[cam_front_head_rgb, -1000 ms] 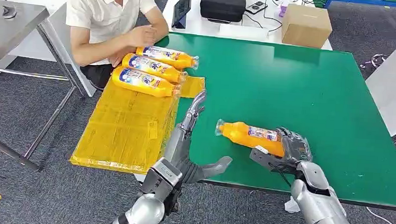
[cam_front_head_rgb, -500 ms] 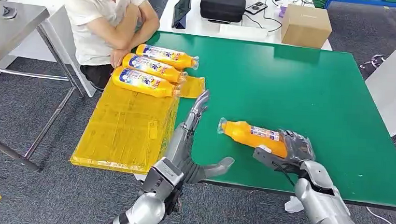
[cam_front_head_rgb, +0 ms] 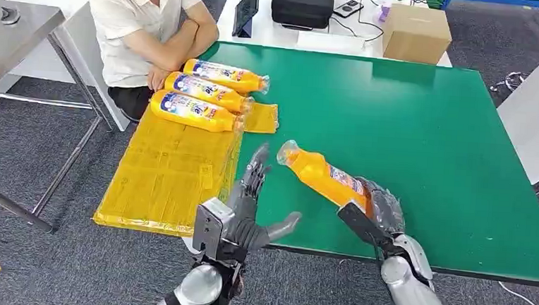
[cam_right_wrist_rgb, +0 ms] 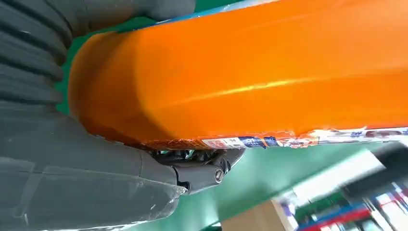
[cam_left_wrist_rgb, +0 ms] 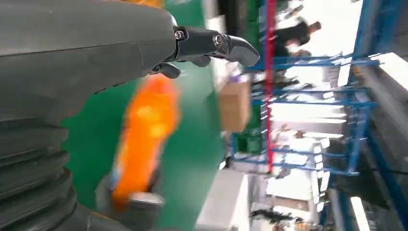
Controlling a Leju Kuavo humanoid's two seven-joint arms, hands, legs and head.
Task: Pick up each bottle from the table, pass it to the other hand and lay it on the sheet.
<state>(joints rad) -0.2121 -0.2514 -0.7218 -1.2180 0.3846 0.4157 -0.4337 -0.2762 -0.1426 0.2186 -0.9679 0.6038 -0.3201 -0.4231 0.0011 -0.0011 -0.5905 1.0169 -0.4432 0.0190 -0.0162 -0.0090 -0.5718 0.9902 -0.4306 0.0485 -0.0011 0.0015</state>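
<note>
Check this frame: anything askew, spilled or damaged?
Nothing stands out. Three bottles lie side by side at the far end of the yellow sheet. The right hand holds the fourth bottle tilted, cap toward the open left hand. No spill visible.

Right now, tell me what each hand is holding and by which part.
The right hand grips an orange bottle by its base end, cap pointing away. The left hand holds nothing, fingers spread beside the bottle.
</note>
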